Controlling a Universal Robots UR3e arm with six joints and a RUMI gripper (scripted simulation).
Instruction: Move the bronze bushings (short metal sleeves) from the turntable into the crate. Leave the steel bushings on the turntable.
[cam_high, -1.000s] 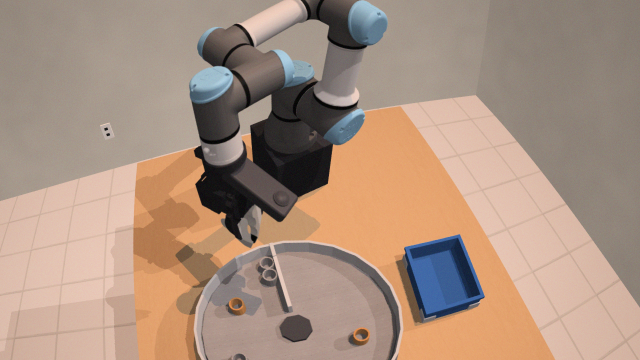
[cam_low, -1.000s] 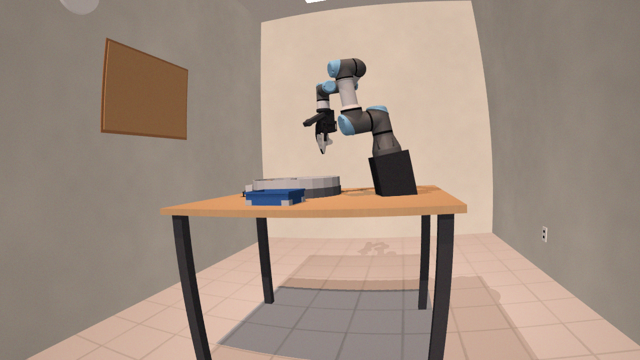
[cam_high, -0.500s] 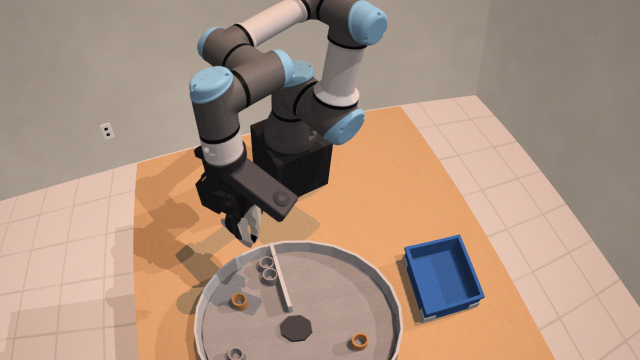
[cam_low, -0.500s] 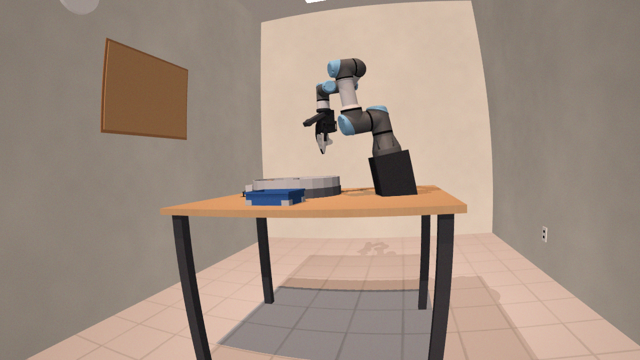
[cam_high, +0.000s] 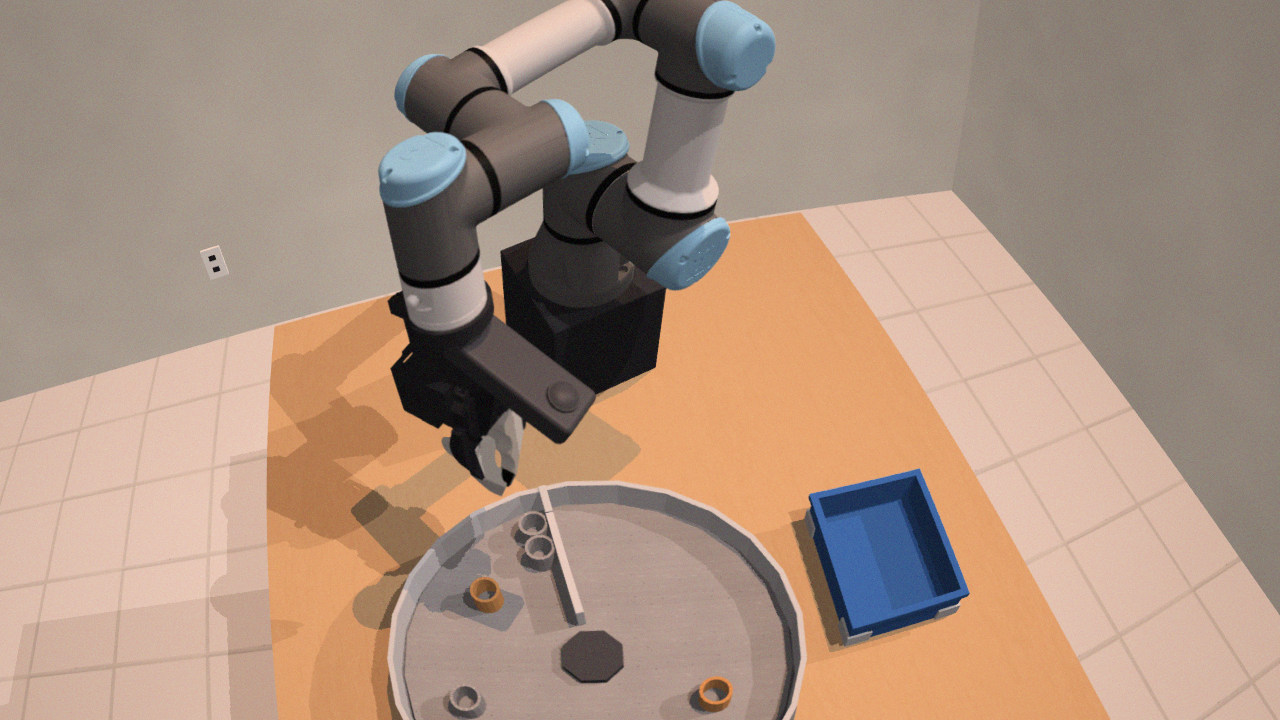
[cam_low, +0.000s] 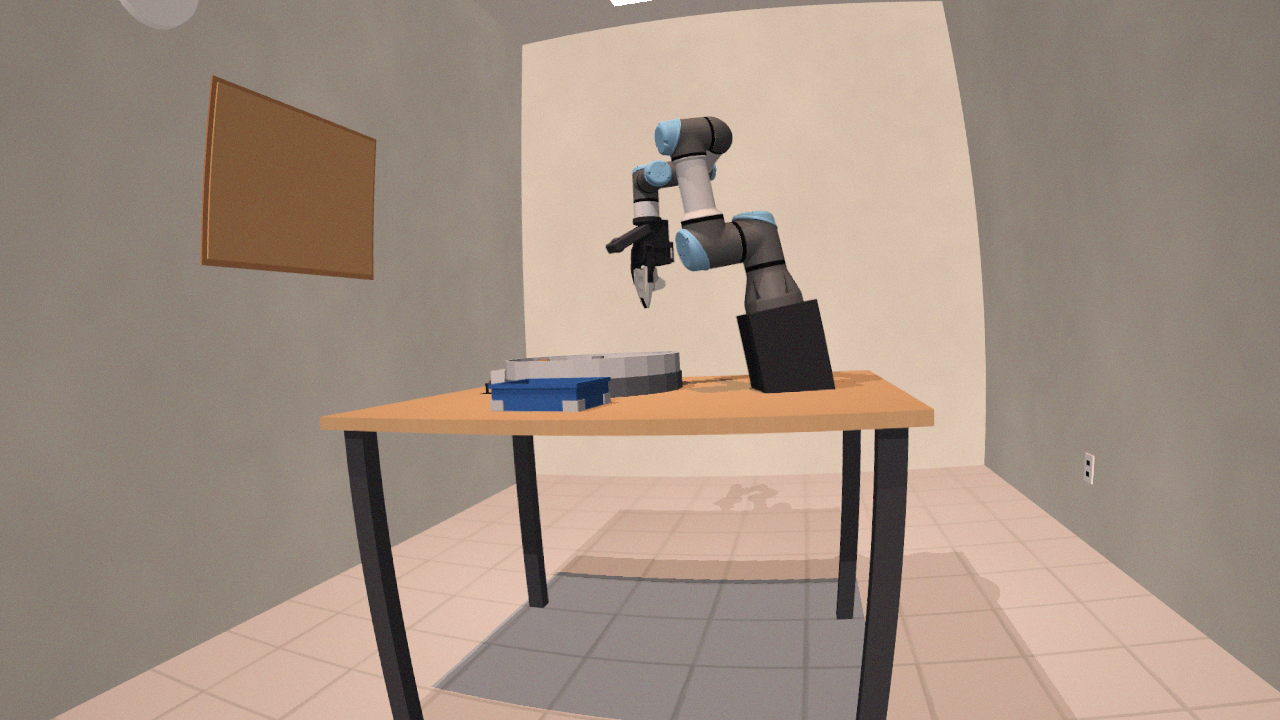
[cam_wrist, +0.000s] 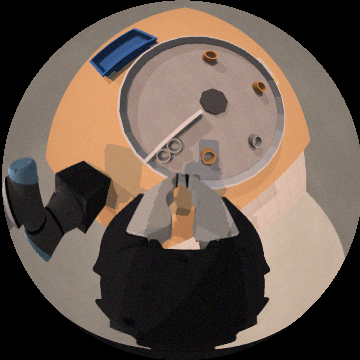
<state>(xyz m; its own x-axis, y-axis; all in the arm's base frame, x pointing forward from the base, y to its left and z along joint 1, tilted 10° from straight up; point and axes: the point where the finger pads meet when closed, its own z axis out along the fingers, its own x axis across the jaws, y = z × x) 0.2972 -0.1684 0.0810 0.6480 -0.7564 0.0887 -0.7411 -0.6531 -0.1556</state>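
The robot's one arm (cam_high: 554, 152) goes up from its black base, bends over at the top and comes back down on the left side. The gripper (cam_high: 494, 465) hangs high in the air and points down. Its two jaws are pressed almost together, with nothing between them

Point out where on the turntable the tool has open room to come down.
Open: the wide sector between the divider bar, black hub and crate-side rim. Crowded: beside the bar, where two steel bushings touch, with a bronze bushing nearby.
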